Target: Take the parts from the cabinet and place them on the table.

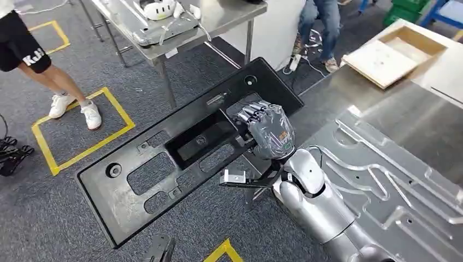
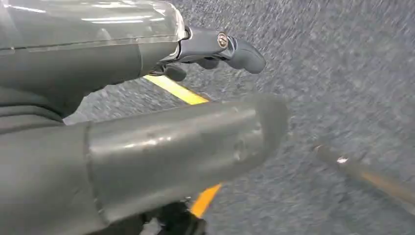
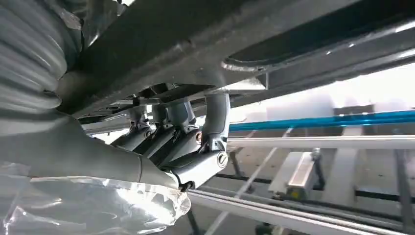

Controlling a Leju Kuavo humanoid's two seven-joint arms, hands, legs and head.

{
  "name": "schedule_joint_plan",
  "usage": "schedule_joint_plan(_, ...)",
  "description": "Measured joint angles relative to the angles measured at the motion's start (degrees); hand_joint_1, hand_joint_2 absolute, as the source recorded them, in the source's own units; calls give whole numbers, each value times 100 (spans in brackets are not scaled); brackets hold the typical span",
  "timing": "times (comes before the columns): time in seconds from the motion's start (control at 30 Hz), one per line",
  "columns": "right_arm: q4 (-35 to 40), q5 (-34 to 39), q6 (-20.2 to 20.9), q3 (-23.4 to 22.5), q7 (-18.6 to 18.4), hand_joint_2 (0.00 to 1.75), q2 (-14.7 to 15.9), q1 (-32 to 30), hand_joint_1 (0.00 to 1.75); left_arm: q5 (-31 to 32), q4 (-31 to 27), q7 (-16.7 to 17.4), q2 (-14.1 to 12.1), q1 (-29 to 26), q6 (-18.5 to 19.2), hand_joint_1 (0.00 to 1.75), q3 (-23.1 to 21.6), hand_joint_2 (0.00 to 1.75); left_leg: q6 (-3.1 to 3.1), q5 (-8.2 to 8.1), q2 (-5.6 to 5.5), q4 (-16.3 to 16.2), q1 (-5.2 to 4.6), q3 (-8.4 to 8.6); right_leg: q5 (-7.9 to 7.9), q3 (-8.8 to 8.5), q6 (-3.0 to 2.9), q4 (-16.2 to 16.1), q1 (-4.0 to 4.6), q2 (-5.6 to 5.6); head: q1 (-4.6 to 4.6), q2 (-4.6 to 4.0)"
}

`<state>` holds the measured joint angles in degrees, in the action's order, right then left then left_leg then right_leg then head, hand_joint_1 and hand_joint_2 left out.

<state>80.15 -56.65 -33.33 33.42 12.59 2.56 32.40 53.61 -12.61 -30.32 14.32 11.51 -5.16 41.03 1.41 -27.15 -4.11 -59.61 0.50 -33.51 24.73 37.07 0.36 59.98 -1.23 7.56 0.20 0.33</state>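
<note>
Above the grey carpet, the robot's right hand (image 1: 269, 131) grips a long black panel (image 1: 164, 164) by one cutout edge; its left hand (image 2: 147, 147) hangs empty, fingers apart. Held off-centre, the panel may tilt and slip.

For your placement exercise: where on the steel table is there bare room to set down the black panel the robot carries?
Bare steel table lies between the wooden tray and the grey metal plate. The near part is crowded by that plate. The right hand holds the black panel over the floor.
</note>
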Motion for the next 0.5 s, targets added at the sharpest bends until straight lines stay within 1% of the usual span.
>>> schedule_joint_plan(0.03, 0, 2, -4, -4, 0, 175, 5, -6, 175, 0, 0, 0, 0, 3, 0, 0, 0, 0, 6, 13, 60, 11, -4, 6, -32, 3, 49, -41, -9, 65, -5, 0)
schedule_joint_plan(0.07, 2, 0, -7, -22, 0, 175, 11, -7, 175, 0, 0, -2, 15, 9, 0, 0, -2, 0, 42, 73, 141, 122, 62, 37, -30, 11, 90, -45, 41, 65, 0, 0)
schedule_joint_plan(0.1, 4, 0, -11, -37, 0, 175, 13, -15, 175, -4, 0, -2, 11, 27, 0, 0, -2, 0, 63, 107, 228, 176, 57, 71, 47, 25, 100, 30, 63, -308, 6, 0)
schedule_joint_plan(0.13, 0, 0, -13, -44, 0, 175, 18, -3, 175, 0, 0, -4, 13, 32, 2, 0, -2, 0, 98, 122, 286, 198, 50, 74, 235, 133, 108, 258, 78, -571, 22, 0)
schedule_joint_plan(0.17, 2, 2, -20, -46, 0, 175, 18, 5, 175, 0, 0, -2, 11, 25, 4, 0, -2, 0, 104, 122, 360, 197, 38, 67, 461, 325, 127, 665, 67, -666, 19, 0)
schedule_joint_plan(0.2, 0, 2, -20, -46, 0, 175, 18, 0, 175, 0, 0, 2, 9, 8, 13, 0, -2, 0, 109, 117, 452, 192, 33, 62, 677, 550, 144, 1149, 49, -692, 15, 0)
schedule_joint_plan(0.23, 0, 2, -20, -46, 0, 175, 18, -14, 175, 0, 0, 13, 9, -2, 22, 0, -2, 0, 112, 114, 530, 190, 32, 56, 779, 708, 162, 1488, 33, -700, 20, 0)
schedule_joint_plan(0.27, -2, 2, -20, -48, 0, 175, 24, -28, 175, 2, 0, 18, 7, -6, 33, 0, -2, 0, 110, 112, 616, 187, 32, 53, 755, 752, 178, 1596, 21, -711, 17, 0)
schedule_joint_plan(0.3, -2, 2, -20, -55, 0, 175, 29, -38, 175, 2, 0, 20, 7, -6, 37, 0, -2, 0, 103, 106, 682, 183, 32, 53, 615, 665, 190, 1442, 8, -730, 22, 0)
schedule_joint_plan(0.33, -2, 2, -20, -66, 0, 175, 29, -37, 175, 2, 0, 20, 9, -1, 46, 0, -2, 0, 92, 94, 753, 169, 33, 56, 389, 445, 195, 1052, -2, -771, 17, 0)
schedule_joint_plan(0.37, 4, 2, -22, -72, 0, 175, 29, -32, 175, 7, 0, 20, 9, 4, 50, 0, -2, 0, 76, 75, 815, 149, 33, 62, 160, 157, 189, 546, -2, -858, 20, 0)
schedule_joint_plan(0.4, 17, 2, -22, -77, 0, 175, 29, -27, 175, 9, 0, 20, 9, 9, 55, 0, -4, 0, 49, 47, 868, 123, 28, 74, 16, -127, 168, 42, 12, -1074, 22, 0)
schedule_joint_plan(0.43, 24, 2, -24, -79, 0, 175, 26, -24, 175, 7, 0, 20, 7, 13, 59, 0, -2, 0, 11, 22, 911, 103, -28, 60, 102, -164, 112, -48, 106, -1246, 22, 0)
schedule_joint_plan(0.47, 33, 2, -26, -81, 0, 175, 24, -26, 175, 9, 0, 24, 2, 13, 65, 0, -2, 0, -15, 15, 943, 97, -28, 65, 71, -139, 74, -60, 90, -1131, 13, 0)
schedule_joint_plan(0.5, 33, 2, -26, -83, 0, 175, 29, -31, 175, 11, 0, 28, 2, 23, 68, 0, -4, 0, -36, 10, 1006, 95, -44, 82, 70, -118, 60, -56, 93, -1079, 15, 0)
